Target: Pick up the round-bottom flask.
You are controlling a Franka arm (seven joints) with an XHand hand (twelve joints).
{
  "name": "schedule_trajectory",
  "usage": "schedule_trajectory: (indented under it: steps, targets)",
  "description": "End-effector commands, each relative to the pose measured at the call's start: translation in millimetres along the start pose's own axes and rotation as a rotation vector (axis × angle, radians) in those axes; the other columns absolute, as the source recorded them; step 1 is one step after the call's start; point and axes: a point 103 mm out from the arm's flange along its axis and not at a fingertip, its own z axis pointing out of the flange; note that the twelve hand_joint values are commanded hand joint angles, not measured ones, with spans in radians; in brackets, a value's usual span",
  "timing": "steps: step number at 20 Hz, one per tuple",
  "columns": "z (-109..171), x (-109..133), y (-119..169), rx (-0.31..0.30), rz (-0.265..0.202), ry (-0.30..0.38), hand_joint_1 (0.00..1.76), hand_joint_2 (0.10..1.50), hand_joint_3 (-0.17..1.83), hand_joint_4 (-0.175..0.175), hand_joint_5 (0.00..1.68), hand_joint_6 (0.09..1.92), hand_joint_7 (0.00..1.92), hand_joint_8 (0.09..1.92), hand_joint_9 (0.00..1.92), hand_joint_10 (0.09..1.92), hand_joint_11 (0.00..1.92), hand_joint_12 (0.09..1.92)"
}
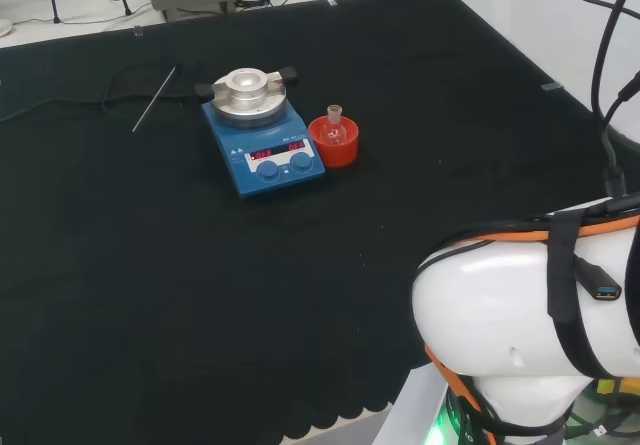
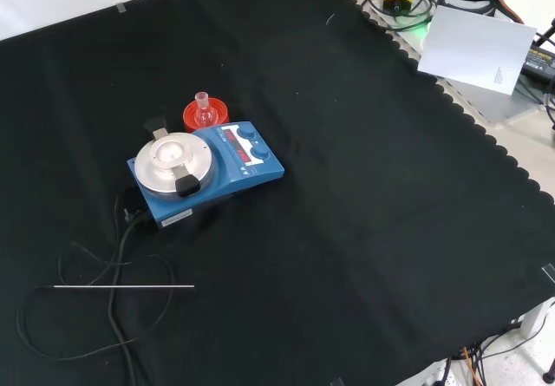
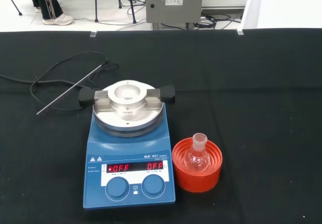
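Note:
A small clear round-bottom flask (image 1: 334, 123) stands upright in a red ribbed ring stand (image 1: 334, 144) on the black cloth, just right of a blue hotplate in the head view. In the front view the flask (image 2: 204, 109) and its red stand (image 2: 205, 114) sit just beyond the hotplate. The wrist view looks at the flask (image 3: 197, 155) in its stand (image 3: 196, 166) from some distance.
A blue hotplate stirrer (image 1: 262, 135) with a round metal top (image 2: 172, 162) stands beside the stand. Its black cable (image 2: 121, 247) loops over the cloth, and a thin metal rod (image 2: 123, 287) lies near it. The arm's white link (image 1: 530, 305) rises at the head view's lower right.

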Motion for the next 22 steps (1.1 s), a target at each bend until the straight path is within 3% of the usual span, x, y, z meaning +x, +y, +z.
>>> schedule_trajectory:
  steps: [1,2,3,6,13,22]
  targets:
    - [0.6,-0.4,0.1,-0.011,0.0,-0.011,0.29,1.1,0.64,-0.034,0.24,0.09,0.4,0.74,0.51,0.85,0.34,1.23]
    - [0.7,-0.3,-0.1,-0.011,0.0,-0.012,0.14,1.19,0.52,-0.031,0.23,0.09,0.23,0.64,0.36,0.75,0.16,1.19]
    - [1.4,23.3,-29.6,-0.032,-0.015,-0.027,0.07,1.24,0.44,-0.03,0.23,0.09,0.15,0.59,0.28,0.7,0.08,1.17]
    - [1.8,30.2,-37.0,-0.025,-0.011,-0.025,0.01,1.29,0.37,-0.029,0.23,0.09,0.09,0.54,0.22,0.66,0.01,1.16]
    - [14.3,2.7,12.3,0.025,0.022,-0.013,0.0,1.3,0.35,-0.029,0.22,0.09,0.08,0.53,0.21,0.65,0.0,1.15]
    - [49.3,-13.5,75.2,0.088,0.103,0.003,0.08,1.27,0.29,-0.029,0.21,0.09,0.08,0.52,0.21,0.65,0.0,1.14]
